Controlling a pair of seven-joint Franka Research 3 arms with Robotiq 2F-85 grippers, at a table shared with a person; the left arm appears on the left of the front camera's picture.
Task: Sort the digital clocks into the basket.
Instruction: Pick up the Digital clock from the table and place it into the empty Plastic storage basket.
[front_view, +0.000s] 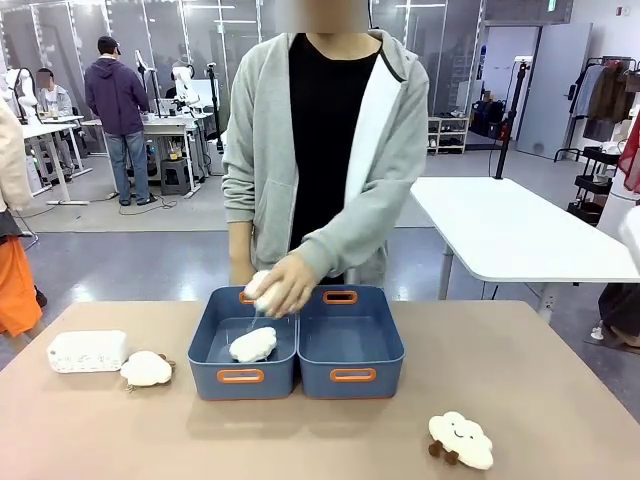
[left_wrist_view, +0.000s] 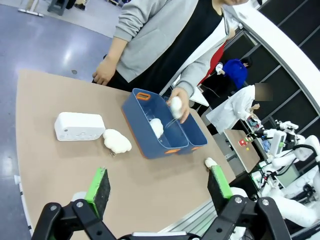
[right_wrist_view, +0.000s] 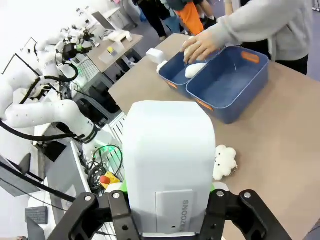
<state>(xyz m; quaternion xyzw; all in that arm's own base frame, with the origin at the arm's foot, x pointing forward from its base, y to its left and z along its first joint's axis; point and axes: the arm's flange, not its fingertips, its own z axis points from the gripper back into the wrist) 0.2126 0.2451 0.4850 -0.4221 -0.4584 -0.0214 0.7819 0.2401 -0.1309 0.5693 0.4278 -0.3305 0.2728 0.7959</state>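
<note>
Here, the digital clock (right_wrist_view: 170, 150) clamped between the right pincer's (right_wrist_view: 167, 210) jaws is best lowered into the empty basket (right_wrist_view: 235, 112), clear of the person's hand (right_wrist_view: 200, 46); the left pincer (left_wrist_view: 159, 189) is spread wide, nothing in it.

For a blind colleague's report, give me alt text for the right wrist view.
The right gripper grips a white digital clock in the foreground. Beyond, a person's hand reaches into one of two blue tubs; a cloud toy lies on the table.
</note>
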